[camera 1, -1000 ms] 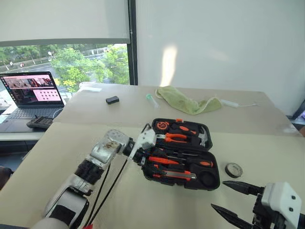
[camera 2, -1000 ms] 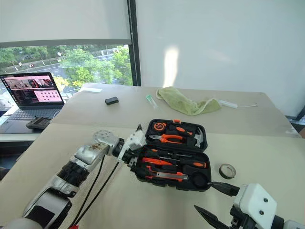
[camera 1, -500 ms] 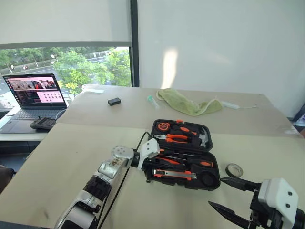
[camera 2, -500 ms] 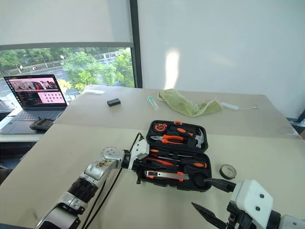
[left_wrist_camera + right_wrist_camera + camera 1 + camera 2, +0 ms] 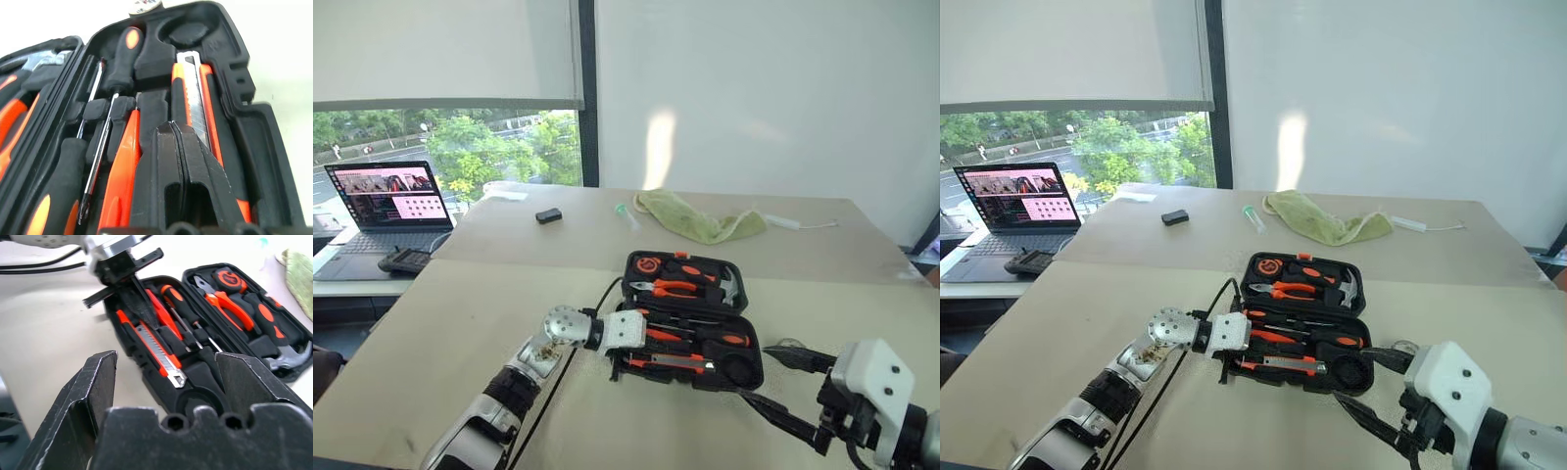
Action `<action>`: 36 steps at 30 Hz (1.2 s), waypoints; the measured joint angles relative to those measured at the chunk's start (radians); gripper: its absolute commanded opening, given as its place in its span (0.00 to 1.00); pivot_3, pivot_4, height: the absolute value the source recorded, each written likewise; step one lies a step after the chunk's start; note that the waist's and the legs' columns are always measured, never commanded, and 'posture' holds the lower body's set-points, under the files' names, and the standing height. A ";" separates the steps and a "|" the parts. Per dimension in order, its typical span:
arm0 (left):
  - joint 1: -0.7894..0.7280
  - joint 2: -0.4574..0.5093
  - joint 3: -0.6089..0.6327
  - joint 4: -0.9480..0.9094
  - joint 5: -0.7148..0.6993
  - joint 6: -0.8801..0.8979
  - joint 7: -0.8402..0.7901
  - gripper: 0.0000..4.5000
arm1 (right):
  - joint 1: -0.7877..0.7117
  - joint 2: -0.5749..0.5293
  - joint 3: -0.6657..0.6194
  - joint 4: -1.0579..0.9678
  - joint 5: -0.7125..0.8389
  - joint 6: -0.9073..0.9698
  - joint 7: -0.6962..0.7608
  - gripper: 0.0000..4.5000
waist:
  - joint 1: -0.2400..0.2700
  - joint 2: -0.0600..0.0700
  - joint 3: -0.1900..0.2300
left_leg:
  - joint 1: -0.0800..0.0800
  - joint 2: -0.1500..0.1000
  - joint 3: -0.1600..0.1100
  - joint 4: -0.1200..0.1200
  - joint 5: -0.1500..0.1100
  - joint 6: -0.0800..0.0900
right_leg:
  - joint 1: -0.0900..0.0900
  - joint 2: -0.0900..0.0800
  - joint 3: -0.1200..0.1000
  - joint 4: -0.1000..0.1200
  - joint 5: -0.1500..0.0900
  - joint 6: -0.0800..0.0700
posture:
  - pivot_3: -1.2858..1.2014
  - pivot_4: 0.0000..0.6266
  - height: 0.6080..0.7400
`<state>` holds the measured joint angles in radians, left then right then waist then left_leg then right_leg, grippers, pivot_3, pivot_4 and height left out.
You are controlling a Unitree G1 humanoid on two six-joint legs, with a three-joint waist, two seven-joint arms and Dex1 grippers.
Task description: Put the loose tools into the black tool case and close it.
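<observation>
Since a second ago the left arm has sunk toward the counter [image 5: 440,313] and its left gripper [image 5: 182,147] has snapped closed; it now rests with fingers pressed together, empty, in the near tray of the black tool case [image 5: 749,367], between the slim orange tester screwdriver [image 5: 121,181] and the utility knife [image 5: 193,105]. The case lies open at mid-counter, its far half holding pliers [image 5: 671,287] and hammer [image 5: 728,285], the screwdrivers [image 5: 122,54] seated in their slots. The right gripper [image 5: 166,382] hovers with jaws spread wide, holding nothing, near the case's right end. The tape roll [image 5: 145,5] still lies loose on the counter just right of the case, so packing seems nearly finished; next the right gripper likely needs to take that roll and seat it in the round well [image 5: 188,34].
</observation>
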<state>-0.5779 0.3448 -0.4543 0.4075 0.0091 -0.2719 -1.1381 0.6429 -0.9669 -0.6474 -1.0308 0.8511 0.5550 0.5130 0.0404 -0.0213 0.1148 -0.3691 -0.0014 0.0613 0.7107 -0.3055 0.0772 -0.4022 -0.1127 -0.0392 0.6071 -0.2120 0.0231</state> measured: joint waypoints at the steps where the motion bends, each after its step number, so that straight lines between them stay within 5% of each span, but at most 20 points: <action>1: 0.001 0.000 0.000 0.006 0.001 -0.011 0.002 0.01 | -0.008 0.000 -0.001 0.002 0.002 0.019 -0.008 0.83 | 0.000 0.000 -0.001 | 0.000 0.000 0.000 0.000 0.000 0.000 | 0.000 0.000 0.000 0.000 0.000 0.000 | 0.52 0.24 1.00; 5: 0.032 0.013 0.039 -0.016 -0.050 0.024 -0.024 0.01 | -0.096 -0.020 0.010 0.061 -0.028 0.125 -0.089 0.83 | -0.015 0.002 -0.002 | -0.001 0.000 0.001 0.000 0.000 0.000 | -0.002 0.000 0.000 0.002 0.000 0.000 | 0.52 0.24 1.00; 8: 0.070 0.011 0.104 -0.116 -0.222 0.293 -0.077 0.01 | -0.171 -0.029 0.045 0.119 -0.006 0.233 -0.148 0.83 | -0.028 0.005 0.000 | -0.002 0.001 -0.001 -0.002 -0.001 -0.001 | -0.003 0.001 0.000 0.003 0.000 0.004 | 0.52 0.24 1.00; 13: 0.050 0.128 0.201 -0.327 -0.476 0.754 -0.138 0.32 | -0.384 -0.117 0.115 0.262 0.094 0.400 -0.180 0.83 | -0.031 0.006 0.019 | -0.021 0.000 -0.001 0.000 0.003 -0.005 | -0.021 0.013 0.001 0.006 0.004 0.005 | 0.52 0.24 1.00; 21: 0.046 0.256 0.266 -0.565 -0.571 0.914 -0.160 0.92 | -0.653 -0.270 0.431 0.535 -0.036 0.456 -0.021 0.83 | -0.026 0.003 0.024 | -0.023 -0.002 0.001 0.002 0.000 -0.001 | -0.021 0.013 0.002 0.002 0.004 0.007 | 0.52 0.24 1.00; 27: 0.119 0.271 0.284 -0.680 -0.598 0.928 -0.118 0.92 | -0.819 -0.271 0.676 0.687 -0.198 0.450 0.098 0.83 | -0.023 0.004 0.025 | -0.023 -0.002 0.001 0.002 0.001 -0.002 | -0.022 0.012 0.001 0.002 0.004 0.007 | 0.52 0.24 1.00; 30: 0.136 0.277 0.290 -0.723 -0.600 0.927 -0.098 0.93 | -0.868 -0.244 0.735 0.754 -0.260 0.447 0.128 0.68 | -0.025 0.004 0.026 | -0.023 -0.002 0.001 0.002 0.001 -0.003 | -0.022 0.012 0.001 0.003 0.004 0.007 | 0.52 0.24 1.00; 36: 0.159 0.280 0.303 -0.764 -0.617 0.926 -0.085 0.93 | -0.895 -0.204 0.773 0.816 -0.335 0.437 0.182 0.20 | -0.027 0.004 0.026 | -0.022 -0.001 0.000 0.002 0.002 -0.004 | -0.022 0.013 0.001 0.004 0.004 0.007 | 0.52 0.24 1.00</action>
<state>-0.4190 0.6249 -0.1515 -0.3567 -0.6074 0.6545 -1.2228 -0.2520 -1.1711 0.1254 -0.2148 0.5159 0.9918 0.6952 0.0138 -0.0169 0.1407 -0.3915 -0.0028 0.0617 0.7130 -0.3033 0.0731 -0.4241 -0.0998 -0.0381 0.6112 -0.2079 0.0298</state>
